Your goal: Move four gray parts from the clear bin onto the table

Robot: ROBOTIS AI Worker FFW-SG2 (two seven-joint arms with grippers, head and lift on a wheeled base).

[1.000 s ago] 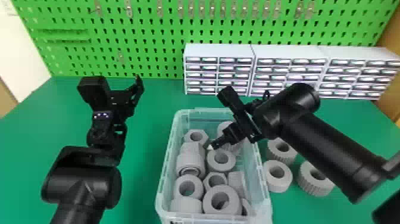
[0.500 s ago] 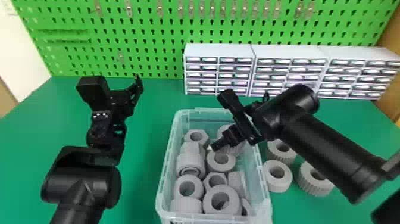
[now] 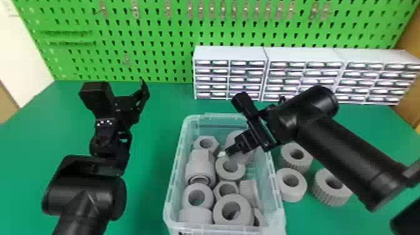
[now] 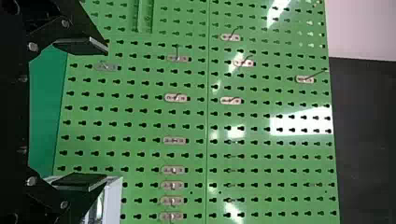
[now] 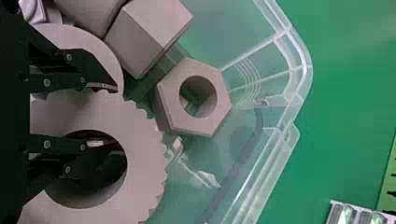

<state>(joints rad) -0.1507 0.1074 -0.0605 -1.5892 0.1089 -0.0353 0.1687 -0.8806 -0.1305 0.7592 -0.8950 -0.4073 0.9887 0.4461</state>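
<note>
Both the left arm (image 3: 87,190) and the right arm (image 3: 340,153) were black, with smooth, rounded casings, the right one's forearm a thick tube next to a domed joint (image 3: 322,100). A blocky, dark housing (image 3: 97,95) topped the left wrist, with a row of tiny white dots (image 3: 104,122) beneath it. The left arm's black fingers (image 4: 81,182) had angular links, silvery round screws (image 4: 32,47) and flat, grayish-edged plates at their ends.
</note>
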